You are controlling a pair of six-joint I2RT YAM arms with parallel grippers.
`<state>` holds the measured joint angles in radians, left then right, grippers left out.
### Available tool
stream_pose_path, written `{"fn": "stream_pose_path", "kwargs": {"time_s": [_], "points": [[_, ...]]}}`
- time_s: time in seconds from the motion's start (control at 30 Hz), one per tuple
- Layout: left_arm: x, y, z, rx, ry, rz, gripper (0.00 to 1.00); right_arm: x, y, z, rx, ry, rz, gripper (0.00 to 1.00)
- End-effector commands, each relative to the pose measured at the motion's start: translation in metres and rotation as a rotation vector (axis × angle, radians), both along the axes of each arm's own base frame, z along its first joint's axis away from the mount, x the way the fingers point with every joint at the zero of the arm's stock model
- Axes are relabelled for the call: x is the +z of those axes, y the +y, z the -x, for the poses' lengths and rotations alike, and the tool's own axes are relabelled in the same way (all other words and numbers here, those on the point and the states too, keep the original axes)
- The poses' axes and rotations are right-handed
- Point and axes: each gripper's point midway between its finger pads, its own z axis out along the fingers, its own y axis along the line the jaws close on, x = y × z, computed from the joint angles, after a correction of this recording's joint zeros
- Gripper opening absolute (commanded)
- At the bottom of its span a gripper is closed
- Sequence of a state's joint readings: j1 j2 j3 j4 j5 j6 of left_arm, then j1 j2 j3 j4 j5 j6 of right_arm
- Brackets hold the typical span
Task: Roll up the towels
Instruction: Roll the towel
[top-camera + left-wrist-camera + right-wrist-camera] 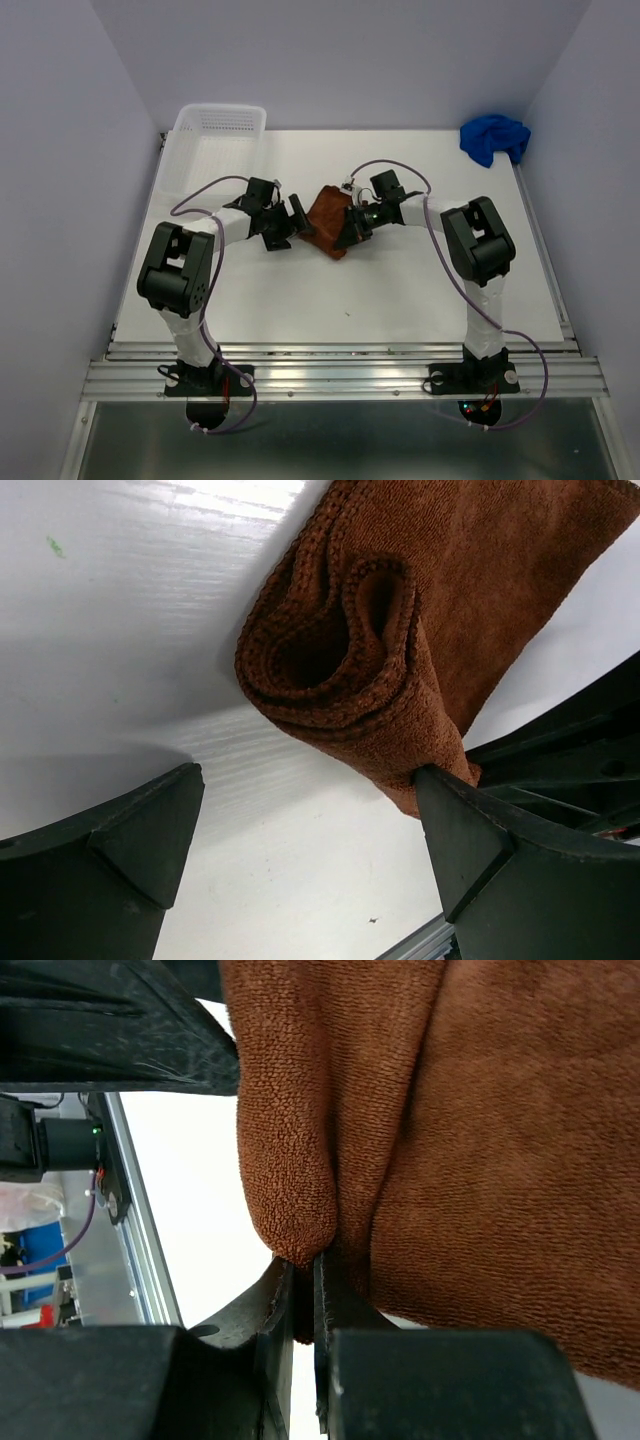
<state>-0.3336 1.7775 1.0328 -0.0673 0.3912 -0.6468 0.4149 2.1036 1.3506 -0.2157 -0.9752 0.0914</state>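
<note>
The rust-brown towel [326, 215] lies partly rolled in the middle of the table, between my two grippers. In the left wrist view its rolled end [345, 650] faces the camera as a loose spiral. My left gripper [310, 825] is open at the towel's left side [298, 222]; its right finger [465, 830] touches the roll's lower edge and the left finger [150, 840] stands apart on bare table. My right gripper [305, 1280] is shut on a fold of the brown towel [480, 1160], at the towel's right side [350, 228]. The blue towel [494, 137] lies crumpled at the far right corner.
A white perforated basket [215, 135] stands at the far left corner. The table's metal front rail [340, 375] runs along the near edge. Purple cables loop beside both arms.
</note>
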Motion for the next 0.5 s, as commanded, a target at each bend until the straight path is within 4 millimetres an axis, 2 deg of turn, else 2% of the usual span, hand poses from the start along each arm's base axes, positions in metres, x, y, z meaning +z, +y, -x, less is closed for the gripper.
{"fn": "stream_pose_path", "kwargs": {"time_s": [0.0,0.07,0.2,0.33,0.4,0.47], "points": [[0.014,-0.011,-0.017,-0.014,-0.051,0.034,0.97,-0.01,-0.003,-0.015,-0.036,-0.026,0.018,0.02],[0.012,-0.012,-0.022,-0.01,-0.045,0.034,0.96,-0.014,-0.004,-0.014,-0.037,-0.018,0.024,0.05],[0.001,-0.008,-0.033,0.023,-0.017,-0.037,0.93,-0.014,-0.006,-0.017,-0.039,-0.051,0.043,0.2],[-0.016,-0.004,-0.032,0.031,0.035,-0.129,0.87,0.0,-0.009,-0.023,0.006,-0.147,0.058,0.36],[-0.018,-0.005,-0.038,0.035,0.03,-0.166,0.85,0.011,-0.009,-0.027,0.013,-0.187,0.061,0.44],[-0.017,-0.003,-0.043,0.048,0.025,-0.209,0.84,0.02,-0.012,-0.032,0.024,-0.242,0.078,0.47]]}}
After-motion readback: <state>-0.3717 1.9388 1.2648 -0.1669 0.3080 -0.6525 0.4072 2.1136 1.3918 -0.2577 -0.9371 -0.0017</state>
